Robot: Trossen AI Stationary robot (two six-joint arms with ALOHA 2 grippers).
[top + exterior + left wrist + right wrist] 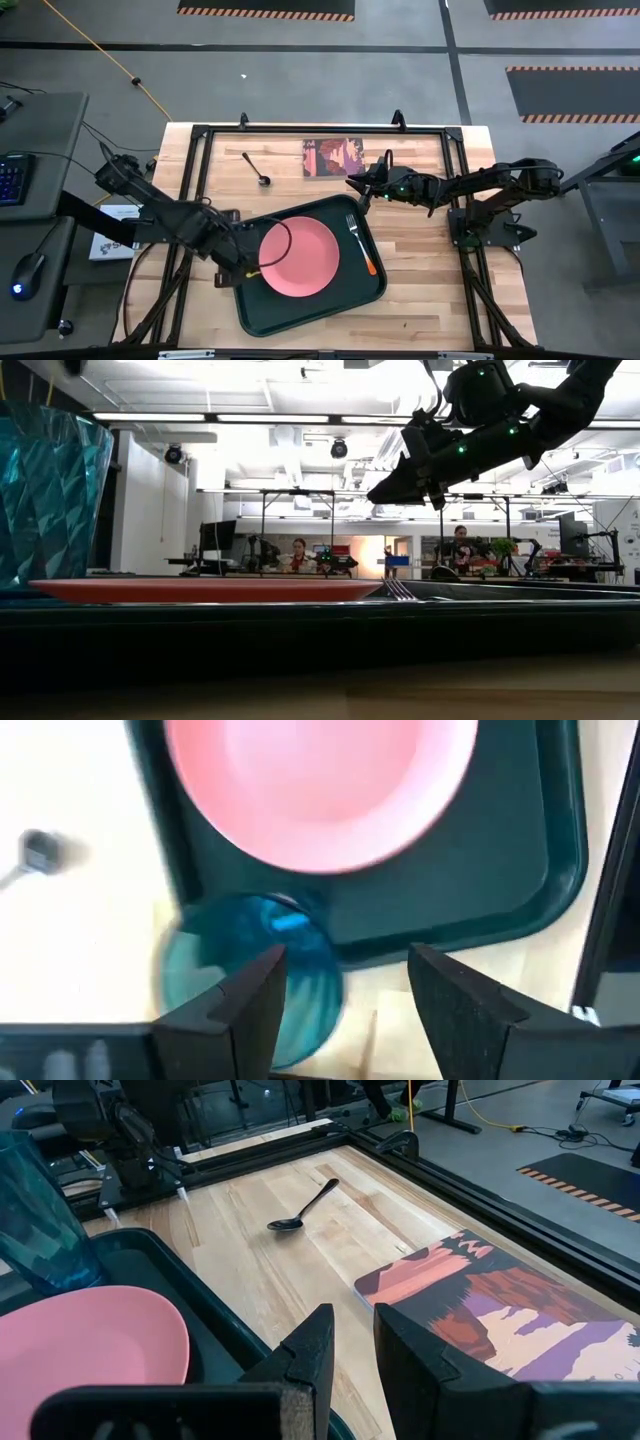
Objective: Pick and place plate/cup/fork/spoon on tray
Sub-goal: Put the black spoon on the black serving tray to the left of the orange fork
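Pink round plate [299,257] and orange-handled fork [361,244] rest in the dark green tray [305,308]; translucent teal cup [250,970] stands at its edge beside the released left pincer [345,982]; dark metal spoon [303,1207] remains on the counter [300,1270] ahead of the right pincer [352,1342], slightly parted and empty.

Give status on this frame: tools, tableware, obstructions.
Left tool open beside cup at tray edge. Right tool open, empty, above tray's far corner. Plate, fork on tray; spoon on table. Nothing blocking spoon.

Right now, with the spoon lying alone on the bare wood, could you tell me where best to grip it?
Grip the spoon at mid-handle from straight above, fingers across the thin shaft. It lies flat and clear of the picture, and the handle is straighter than the round bowl.
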